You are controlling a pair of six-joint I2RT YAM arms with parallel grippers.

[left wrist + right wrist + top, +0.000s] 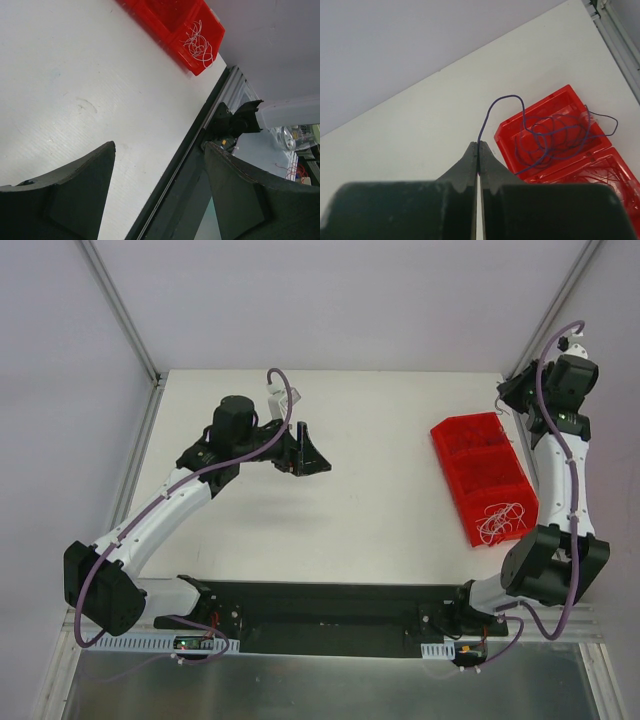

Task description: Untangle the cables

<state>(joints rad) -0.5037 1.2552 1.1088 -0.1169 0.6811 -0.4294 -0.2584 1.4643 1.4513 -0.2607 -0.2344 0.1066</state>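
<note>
- The right claw (pixel 478 145) is pinched fully closed on a single purple wire (pixel 510 96); the wire comes out right at the fingertips.
- From the tips that wire rises, arches over to the right and drops into the bin (pixel 547 102).
- There it runs into a loose purple tangle (pixel 545 140) that fills the bin's far compartment. One loop hangs out over the right-hand rim.
- In the next compartment lie red wires (pixel 605 172), hard to pick out against the red plastic.
- From above, the right claw sits near the bin's far end, at the right side of the desk (pixel 380 420).
- White wires (pixel 503 518) lie curled in the bin's nearest compartment.
- The left claw (pixel 160 147) stands wide, with nothing between its fingers.
- It hangs over bare desk left of the middle, well apart from the bin, and it points toward the right side.
- Its wrist view looks across the desk to the bin's near end and the white wires in it, with the dark rail of the desk's near edge below.
</note>
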